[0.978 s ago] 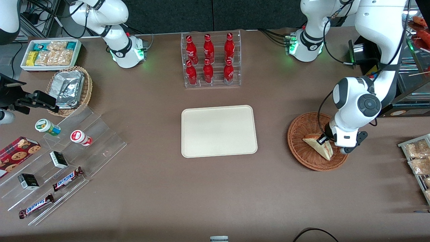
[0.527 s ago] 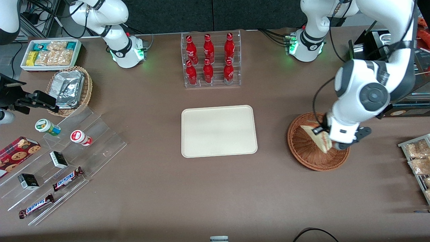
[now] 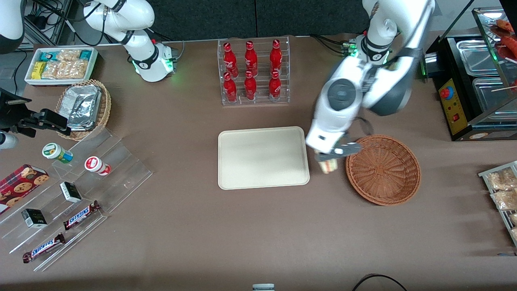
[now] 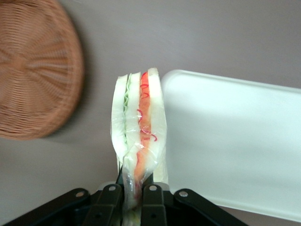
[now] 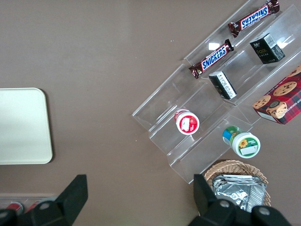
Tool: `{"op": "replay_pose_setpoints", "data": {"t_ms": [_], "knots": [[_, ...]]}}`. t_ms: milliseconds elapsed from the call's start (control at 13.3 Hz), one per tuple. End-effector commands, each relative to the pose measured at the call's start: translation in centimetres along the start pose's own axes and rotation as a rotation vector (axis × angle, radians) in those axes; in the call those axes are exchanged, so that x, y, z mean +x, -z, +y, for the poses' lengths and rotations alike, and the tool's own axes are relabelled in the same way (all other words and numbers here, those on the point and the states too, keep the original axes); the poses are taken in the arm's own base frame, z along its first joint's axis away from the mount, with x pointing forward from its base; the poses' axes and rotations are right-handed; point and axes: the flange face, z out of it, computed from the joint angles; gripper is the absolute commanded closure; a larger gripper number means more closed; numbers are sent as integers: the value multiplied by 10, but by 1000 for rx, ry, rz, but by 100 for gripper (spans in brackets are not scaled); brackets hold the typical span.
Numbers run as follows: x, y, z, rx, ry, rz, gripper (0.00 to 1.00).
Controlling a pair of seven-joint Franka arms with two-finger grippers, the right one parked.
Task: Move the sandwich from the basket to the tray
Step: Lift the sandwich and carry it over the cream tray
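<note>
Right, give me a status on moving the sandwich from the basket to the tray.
Done: the sandwich is out of the basket, which now sits empty. In hand: the gripper is shut on the sandwich, held above the table between basket and tray. Left: carry it over the tray, lower and release.

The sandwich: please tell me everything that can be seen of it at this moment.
The sandwich is a wedge of white bread with red-orange, cream and green filling layers, wrapped in clear film. It hangs edge-on, pinched at one end by the shut hand, above the bare table between the basket and the tray. Nothing else touches it.
</note>
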Motion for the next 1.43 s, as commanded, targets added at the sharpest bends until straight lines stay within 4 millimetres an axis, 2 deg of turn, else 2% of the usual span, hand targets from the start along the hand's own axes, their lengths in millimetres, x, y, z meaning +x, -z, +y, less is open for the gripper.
{"op": "replay_pose_setpoints", "data": {"t_ms": [0,151,452,527,828,978,1054,1129,1204,1280,1355], "knots": [[-22,-28,80,-11,-37,13,100],[-46,-51,114,-23,-80,39,100],[-89,-100,157,-21,-185,66,100],[-93,-113,162,-8,-210,82,100],[-92,-140,169,-14,-224,99,100],[-92,-141,169,-12,-225,98,100],[-91,-141,168,-11,-227,98,68],[-91,-141,168,-8,-234,102,7],[-91,-135,168,-12,-228,103,0],[-90,-130,167,-17,-222,105,0],[-87,-117,165,-27,-213,112,0]]}}
